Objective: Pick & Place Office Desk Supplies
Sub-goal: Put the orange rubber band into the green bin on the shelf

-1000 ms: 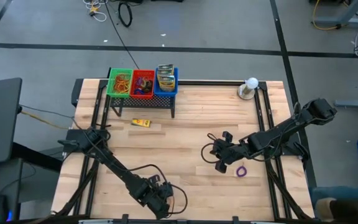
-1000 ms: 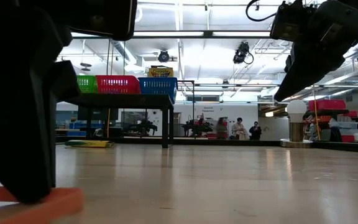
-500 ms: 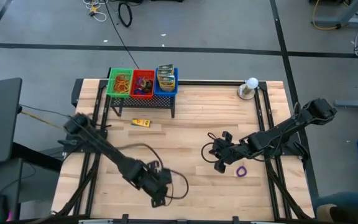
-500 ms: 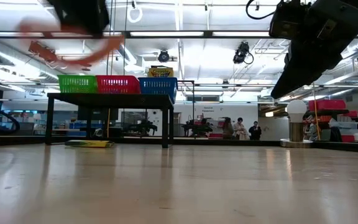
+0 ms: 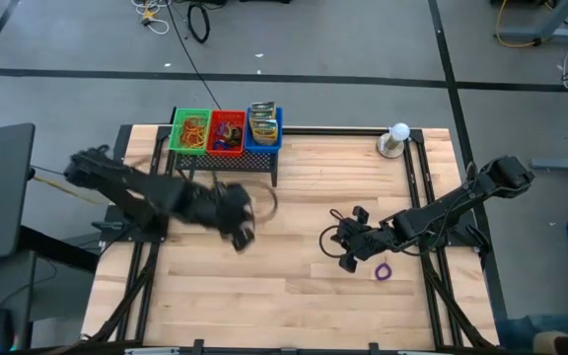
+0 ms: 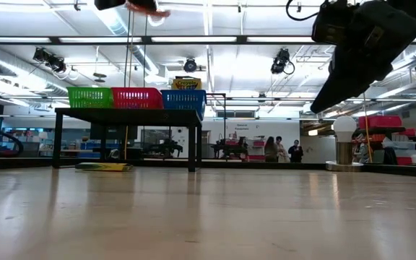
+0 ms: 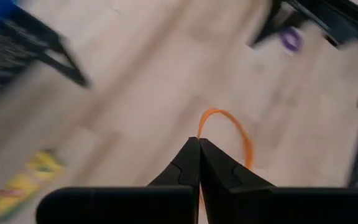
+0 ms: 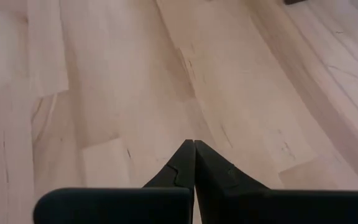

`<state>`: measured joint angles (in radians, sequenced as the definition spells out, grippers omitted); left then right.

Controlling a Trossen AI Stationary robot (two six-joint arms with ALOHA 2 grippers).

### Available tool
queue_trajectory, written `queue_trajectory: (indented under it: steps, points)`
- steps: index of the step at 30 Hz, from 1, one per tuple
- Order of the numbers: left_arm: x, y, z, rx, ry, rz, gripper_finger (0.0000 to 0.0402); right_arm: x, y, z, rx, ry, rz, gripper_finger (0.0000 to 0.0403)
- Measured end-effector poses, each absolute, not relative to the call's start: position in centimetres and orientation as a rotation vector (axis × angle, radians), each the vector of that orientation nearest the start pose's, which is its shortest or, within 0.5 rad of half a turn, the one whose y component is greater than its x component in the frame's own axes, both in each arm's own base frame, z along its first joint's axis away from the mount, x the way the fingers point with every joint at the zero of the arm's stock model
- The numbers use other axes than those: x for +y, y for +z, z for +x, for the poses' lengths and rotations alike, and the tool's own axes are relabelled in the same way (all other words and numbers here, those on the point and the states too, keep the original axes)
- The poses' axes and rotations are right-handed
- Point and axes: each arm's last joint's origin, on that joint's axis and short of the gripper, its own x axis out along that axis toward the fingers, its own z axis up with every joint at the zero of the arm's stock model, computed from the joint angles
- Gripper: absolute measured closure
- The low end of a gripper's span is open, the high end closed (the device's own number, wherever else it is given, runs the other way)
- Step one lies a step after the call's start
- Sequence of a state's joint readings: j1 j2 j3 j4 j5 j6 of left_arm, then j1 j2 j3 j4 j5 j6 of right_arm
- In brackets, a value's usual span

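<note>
One band gripped, one on table

L gripper pinched shut on orange rubber band, raised above table near rack. R gripper closed, empty, just beside purple band.

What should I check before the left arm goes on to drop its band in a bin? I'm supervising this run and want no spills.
1. Left gripper shut on the orange rubber band: ok.
2. Band hangs free of the table: ok.
3. Gripper over a bin: not ok; it hangs near the rack's front, short of the green bin, red bin and blue bin.
4. Room in the bins: cannot tell.
5. Right gripper shut, empty, waiting over the table's right half: ok.
6. Purple rubber band left on the table: not ok.
</note>
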<state>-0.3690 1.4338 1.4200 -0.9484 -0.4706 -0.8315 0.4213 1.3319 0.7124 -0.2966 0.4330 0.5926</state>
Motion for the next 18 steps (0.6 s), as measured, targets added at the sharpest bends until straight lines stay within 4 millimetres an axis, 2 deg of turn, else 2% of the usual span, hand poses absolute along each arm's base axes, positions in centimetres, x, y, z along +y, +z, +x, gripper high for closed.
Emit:
queue_trajectory:
  steps: [5, 10, 14, 18]
  points:
    - [-2.8, 37.6, 23.7, 0.729, 0.527, -0.319, 0.0400, 8.9, 19.2, 23.3, 0.764, -0.307, 0.206, 0.0398]
    - [2.5, 40.6, 18.4, 0.634, 0.615, -0.352, 0.0400, 8.1, 19.3, 23.6, 0.741, -0.378, 0.294, 0.0398]
    - [5.4, 41.2, 14.8, 0.634, 0.740, -0.392, 0.0400, 7.3, 19.3, 23.9, 0.719, -0.434, 0.330, 0.0398]
    - [7.8, 39.5, 12.6, 0.658, 0.861, -0.453, 0.0400, 6.5, 19.4, 24.2, 0.687, -0.475, 0.349, 0.0398]
